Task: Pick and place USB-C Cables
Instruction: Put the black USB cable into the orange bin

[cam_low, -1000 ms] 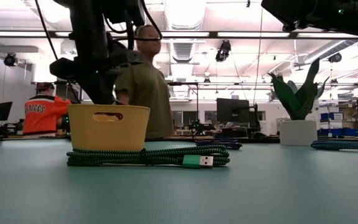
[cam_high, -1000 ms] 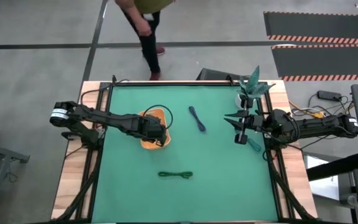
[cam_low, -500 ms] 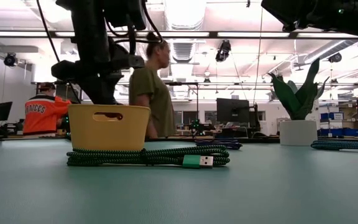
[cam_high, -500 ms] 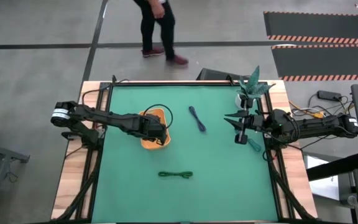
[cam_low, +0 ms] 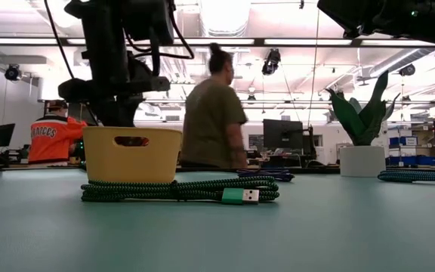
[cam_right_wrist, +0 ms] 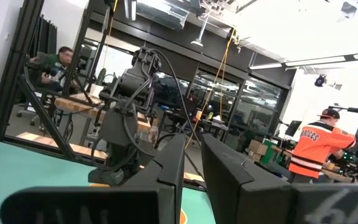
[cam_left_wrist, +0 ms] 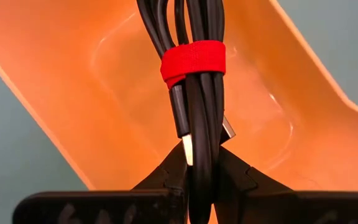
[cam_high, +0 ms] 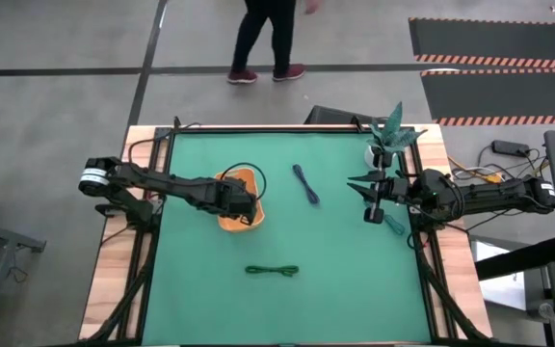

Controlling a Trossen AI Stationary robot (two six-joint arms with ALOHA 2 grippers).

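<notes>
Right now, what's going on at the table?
The left gripper is shut on a black cable bundled with a red strap, holding it over the orange tray. A blue cable and a green cable lie on the green mat, not yet picked up. The right gripper waits empty at the table's right edge near the plant. A person walks past behind the table.

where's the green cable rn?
High view: green cable lies flat on the mat's near-middle, below the orange tray and apart from it; neither arm is near it.
</notes>
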